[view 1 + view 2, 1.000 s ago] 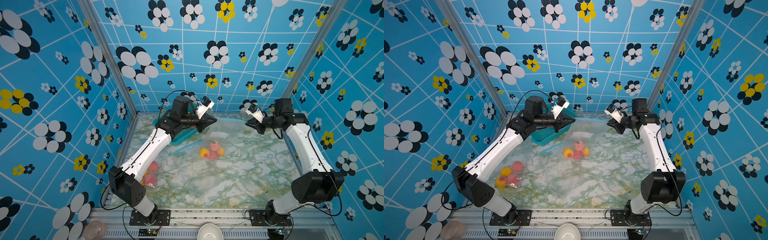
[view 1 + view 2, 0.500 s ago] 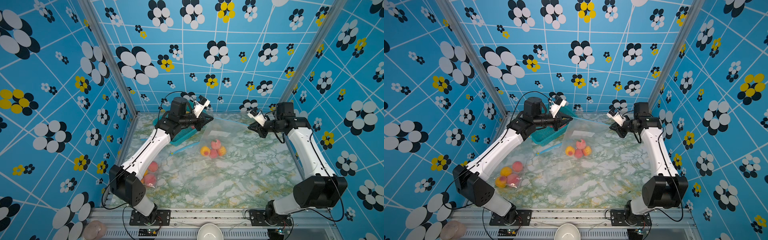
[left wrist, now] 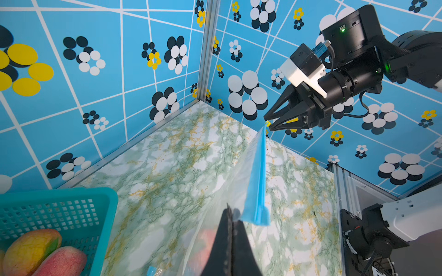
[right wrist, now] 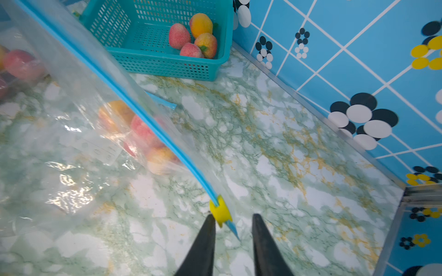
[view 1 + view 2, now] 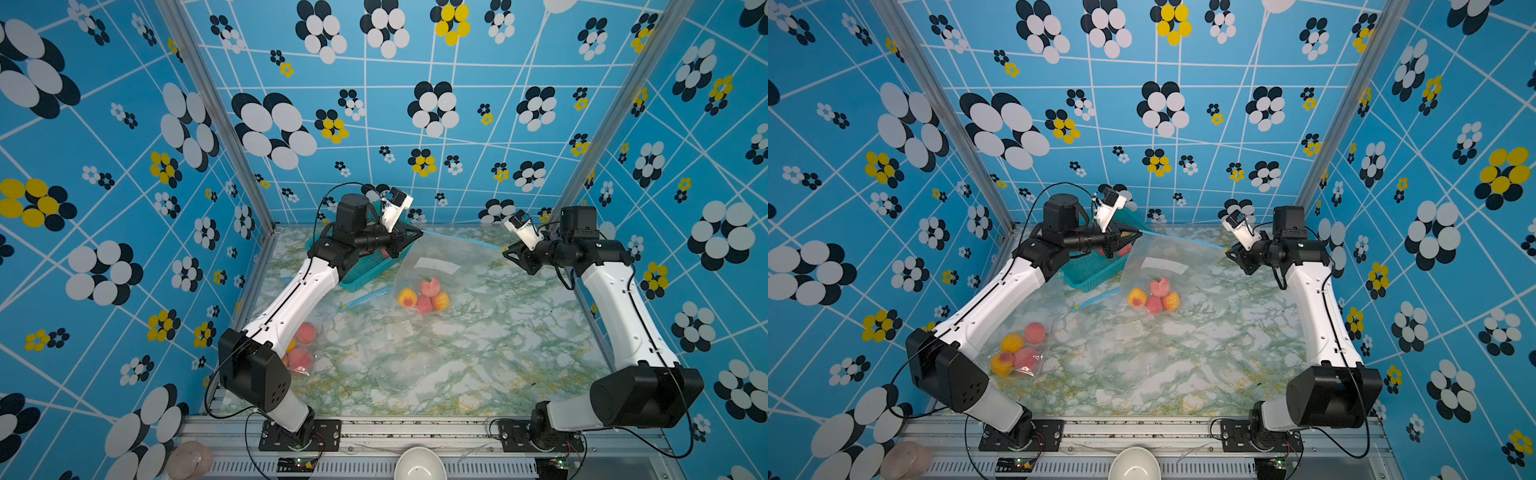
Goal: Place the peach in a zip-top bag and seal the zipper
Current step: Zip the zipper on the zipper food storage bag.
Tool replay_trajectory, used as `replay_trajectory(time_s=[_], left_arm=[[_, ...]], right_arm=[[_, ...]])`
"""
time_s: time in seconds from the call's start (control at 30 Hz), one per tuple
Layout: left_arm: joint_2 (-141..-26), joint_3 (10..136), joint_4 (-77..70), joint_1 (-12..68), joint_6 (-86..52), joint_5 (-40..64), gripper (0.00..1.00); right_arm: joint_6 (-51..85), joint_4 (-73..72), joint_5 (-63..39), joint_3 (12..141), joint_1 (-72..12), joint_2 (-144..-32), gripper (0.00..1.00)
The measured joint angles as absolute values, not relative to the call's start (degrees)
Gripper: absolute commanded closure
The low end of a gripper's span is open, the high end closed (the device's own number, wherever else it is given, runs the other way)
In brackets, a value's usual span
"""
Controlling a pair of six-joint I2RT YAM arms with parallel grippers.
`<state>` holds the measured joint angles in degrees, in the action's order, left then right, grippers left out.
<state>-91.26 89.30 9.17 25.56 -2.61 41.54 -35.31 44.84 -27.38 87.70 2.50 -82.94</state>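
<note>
Four peaches sit low in the clear bag, which is stretched btwn both arms over the worktop. Left fingers are clamped on the bag corner beside one end of the blue zip strip. Strip long axis runs arm to arm. Yellow slider sits at the opposite end, just ahead of the right fingers, which stand apart w/ nothing gripped. Right arm is nearer the slider.

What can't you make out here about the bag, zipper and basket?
Teal plastic basket: the left arm covers most of its contents in both top views.
Small yellow zipper slider: a mere speck in both top views.
Pink-orange peaches inside the clear zip-top bag: blurred behind plastic and the left gripper's shut jaws, left wrist view.
</note>
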Motion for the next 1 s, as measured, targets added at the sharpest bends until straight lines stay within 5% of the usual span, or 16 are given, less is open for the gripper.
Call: replay_trajectory(time_s=[0.1,0.27,0.6,1.0], left_arm=[[-91.31,89.30,8.27,27.68,-2.63,40.93,1.00],[-92.14,89.30,6.76,30.59,-3.09,40.45,1.00],[-93.27,89.30,5.98,32.10,-3.44,38.92,1.00],[-93.27,89.71,6.17,33.32,-3.01,37.17,1.00]], right_arm=[[-22.02,38.13,-27.29,86.89,2.72,-80.71,0.48],[7.84,24.08,-29.12,80.53,2.22,-73.28,0.51],[56.14,4.45,-21.02,63.92,-13.45,-66.92,0.44],[82.41,1.04,-8.45,55.86,-19.18,-63.00,0.40]])
